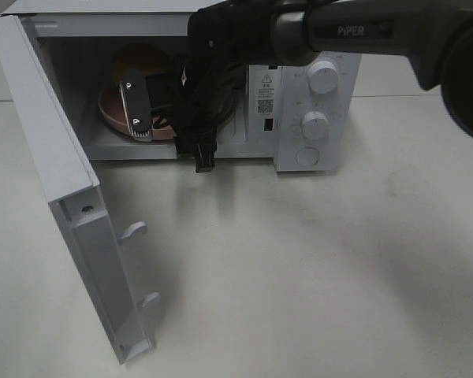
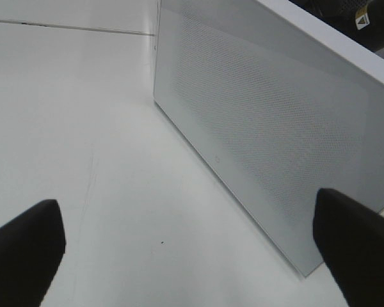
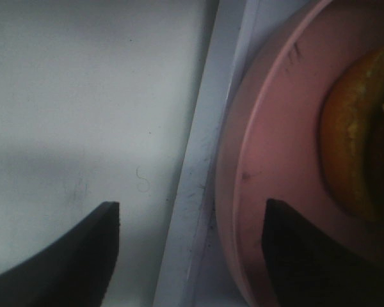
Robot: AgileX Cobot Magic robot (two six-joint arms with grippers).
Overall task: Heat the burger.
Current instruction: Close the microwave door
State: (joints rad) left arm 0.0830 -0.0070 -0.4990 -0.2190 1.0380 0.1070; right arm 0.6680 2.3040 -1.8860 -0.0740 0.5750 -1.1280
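Note:
The burger (image 1: 139,60) sits on a pink plate (image 1: 112,110) inside the open white microwave (image 1: 287,94). In the right wrist view the golden bun (image 3: 349,160) lies on the plate (image 3: 275,166), which rests just past the cavity's front sill. My right gripper (image 1: 171,142) reaches in from the right and is open and empty. One finger is over the plate and the other is outside the sill, so the plate's rim lies between them (image 3: 192,256). My left gripper (image 2: 192,256) is open and empty above the table, facing the door's outer side. It is out of the exterior view.
The microwave door (image 1: 63,173) is swung wide open to the left, and its meshed outer face (image 2: 275,128) fills the left wrist view. Two knobs (image 1: 323,77) and a round button are on the control panel at the right. White table (image 1: 315,268) lies in front.

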